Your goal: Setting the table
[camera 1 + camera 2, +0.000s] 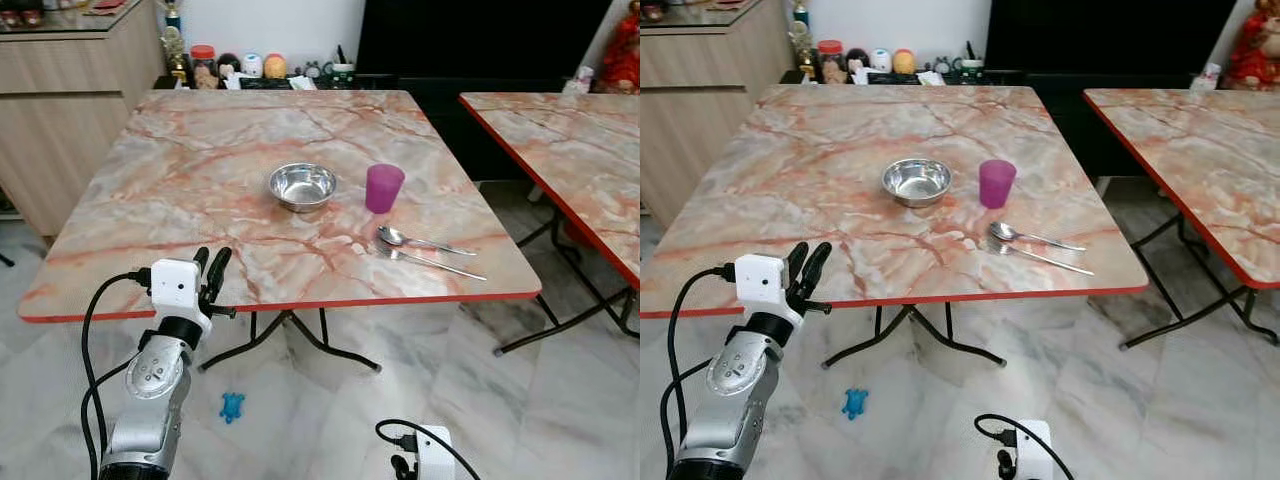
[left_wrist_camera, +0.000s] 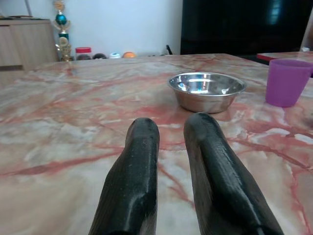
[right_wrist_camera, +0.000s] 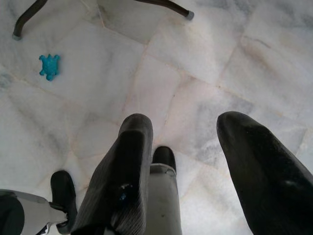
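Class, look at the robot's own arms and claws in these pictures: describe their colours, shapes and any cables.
The left arm is silver metal with round joints, a white boxy wrist block and looping black cables. The left claw has two long, rounded black fingers. The right claw has the same black fingers, below a white block with a black cable.

— What did you have on the table (image 1: 200,150) from your station?

— I saw a shiny steel bowl (image 1: 302,186) sitting upright and empty near the middle. Just beside it, on the robot's right, stood a purple cup (image 1: 384,187), upright and apart from the bowl.

— And the cutlery?

— I saw a spoon (image 1: 410,239) and a fork (image 1: 425,260) lying flat side by side nearer the front edge, below the cup, handles angled toward the right.
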`<state>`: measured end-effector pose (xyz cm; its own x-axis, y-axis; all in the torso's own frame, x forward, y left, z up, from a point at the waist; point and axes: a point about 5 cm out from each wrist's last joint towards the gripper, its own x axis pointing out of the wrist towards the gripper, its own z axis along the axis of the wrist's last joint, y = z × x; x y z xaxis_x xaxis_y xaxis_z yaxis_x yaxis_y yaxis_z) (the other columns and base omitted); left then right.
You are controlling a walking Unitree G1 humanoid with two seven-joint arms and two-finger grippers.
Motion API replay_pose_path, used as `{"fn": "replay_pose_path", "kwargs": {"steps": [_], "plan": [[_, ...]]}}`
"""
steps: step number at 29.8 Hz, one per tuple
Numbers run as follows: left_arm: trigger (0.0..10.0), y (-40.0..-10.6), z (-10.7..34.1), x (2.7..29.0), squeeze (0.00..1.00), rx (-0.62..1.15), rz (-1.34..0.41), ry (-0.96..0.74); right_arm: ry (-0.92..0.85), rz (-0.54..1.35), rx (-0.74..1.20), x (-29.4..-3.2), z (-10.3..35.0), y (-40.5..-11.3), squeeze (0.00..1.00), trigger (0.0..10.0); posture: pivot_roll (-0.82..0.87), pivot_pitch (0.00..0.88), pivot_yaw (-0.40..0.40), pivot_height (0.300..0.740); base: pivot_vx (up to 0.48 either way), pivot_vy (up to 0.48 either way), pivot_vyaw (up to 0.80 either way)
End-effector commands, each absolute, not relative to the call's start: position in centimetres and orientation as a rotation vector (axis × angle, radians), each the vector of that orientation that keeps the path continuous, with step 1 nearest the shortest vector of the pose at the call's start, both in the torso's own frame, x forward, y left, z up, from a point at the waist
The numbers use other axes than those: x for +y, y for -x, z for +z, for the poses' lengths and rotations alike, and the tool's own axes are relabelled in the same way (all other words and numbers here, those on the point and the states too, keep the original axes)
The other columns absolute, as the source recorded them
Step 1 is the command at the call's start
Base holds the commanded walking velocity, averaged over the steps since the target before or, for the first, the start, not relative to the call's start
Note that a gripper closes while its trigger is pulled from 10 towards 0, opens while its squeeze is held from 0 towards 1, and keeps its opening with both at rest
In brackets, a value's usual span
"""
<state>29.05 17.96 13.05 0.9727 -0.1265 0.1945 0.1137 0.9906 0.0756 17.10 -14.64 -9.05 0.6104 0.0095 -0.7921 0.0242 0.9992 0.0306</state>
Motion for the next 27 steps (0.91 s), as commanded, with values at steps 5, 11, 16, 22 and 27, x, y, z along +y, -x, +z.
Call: {"fn": "replay_pose_path", "kwargs": {"steps": [5,11,16,22,27], "plan": [[10.0,-29.21,13.63,18.13,0.00,-0.214,-0.122,-0.084,-0.039,-0.008,0.926,-14.75,-9.14,-16.96,0.00,10.0,0.15,0.000,-0.053,0.728,0.000,0.000,-0.67],[10.0,-29.30,13.82,18.30,0.00,-0.216,-0.100,-0.031,-0.041,-0.007,0.925,-14.71,-9.13,-16.98,0.00,10.0,0.15,0.000,-0.053,0.728,0.000,0.000,-0.66],[10.0,-29.31,13.87,18.35,0.00,-0.219,-0.100,-0.050,-0.039,-0.006,0.926,-14.70,-9.13,-16.97,0.00,10.0,0.15,0.000,-0.053,0.728,0.000,0.332,-0.66],[10.0,-29.31,14.03,18.18,0.00,-0.228,-0.109,-0.072,-0.036,-0.004,0.919,-14.69,-9.09,-17.02,0.00,10.0,0.15,0.000,-0.053,0.728,0.000,0.051,-0.39],[10.0,-29.35,14.21,18.03,0.00,-0.235,-0.116,-0.087,-0.034,-0.003,0.915,-14.69,-9.08,-17.03,0.00,10.0,0.15,0.000,-0.053,0.728,0.000,0.000,0.00]]}}
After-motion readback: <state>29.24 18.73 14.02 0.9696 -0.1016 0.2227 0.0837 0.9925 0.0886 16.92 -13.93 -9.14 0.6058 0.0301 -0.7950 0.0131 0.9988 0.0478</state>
